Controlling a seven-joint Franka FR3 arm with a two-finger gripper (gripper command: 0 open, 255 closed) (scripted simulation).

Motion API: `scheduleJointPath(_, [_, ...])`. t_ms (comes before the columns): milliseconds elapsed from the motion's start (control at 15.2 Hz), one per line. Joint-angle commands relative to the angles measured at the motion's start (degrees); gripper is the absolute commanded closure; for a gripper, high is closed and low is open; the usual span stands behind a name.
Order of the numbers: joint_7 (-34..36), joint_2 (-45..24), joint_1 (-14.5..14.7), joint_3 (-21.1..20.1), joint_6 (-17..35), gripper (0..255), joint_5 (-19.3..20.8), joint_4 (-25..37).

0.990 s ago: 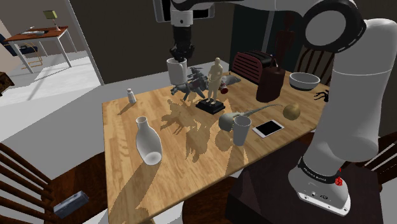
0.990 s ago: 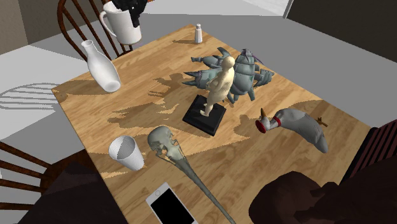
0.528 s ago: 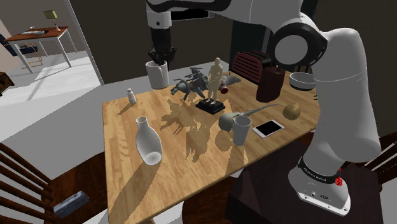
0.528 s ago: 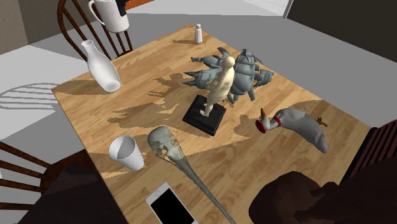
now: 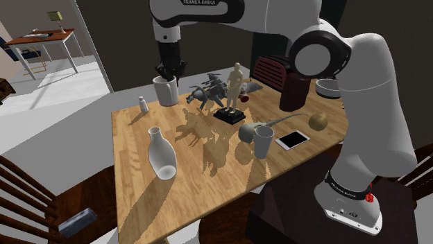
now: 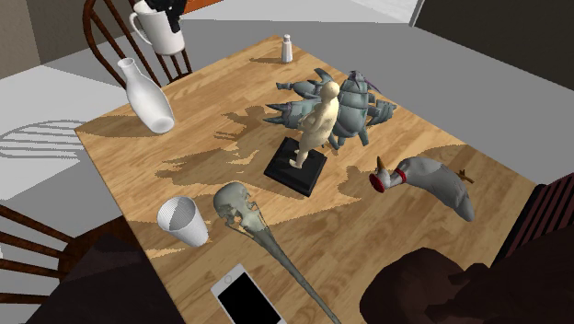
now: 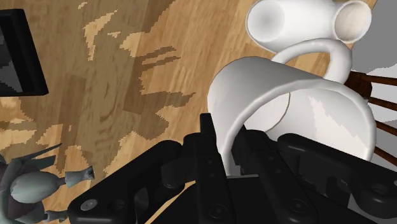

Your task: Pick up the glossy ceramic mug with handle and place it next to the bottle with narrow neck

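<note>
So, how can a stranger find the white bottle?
On the wooden table, look toward the shoulder view's lower left. The white bottle stands there alone; its round body narrowing to a thin neck, with no handle, sets it apart from the mug and the ribbed cup.

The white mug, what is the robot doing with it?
The robot arm's black tool is shut on the rim of the white mug and holds it up in the air, off the wooden table. The white bottle with the narrow neck stands on the table. The mug has not yet been set down next to it.
</note>
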State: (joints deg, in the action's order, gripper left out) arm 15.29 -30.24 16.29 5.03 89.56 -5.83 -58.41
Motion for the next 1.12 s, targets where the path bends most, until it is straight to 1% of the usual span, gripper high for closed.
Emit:
scheduleJointPath(0, [-0.1, 0.65, 0.15, 0.01, 2.12, 255, 0.04, -2.72])
scheduleJointPath(462, [-0.48, 2.16, 0.48, 0.03, 8.42, 255, 0.1, -10.54])
scheduleJointPath(1056, [-0.93, 2.47, 0.72, -0.01, 15.52, 255, 0.0, -17.97])
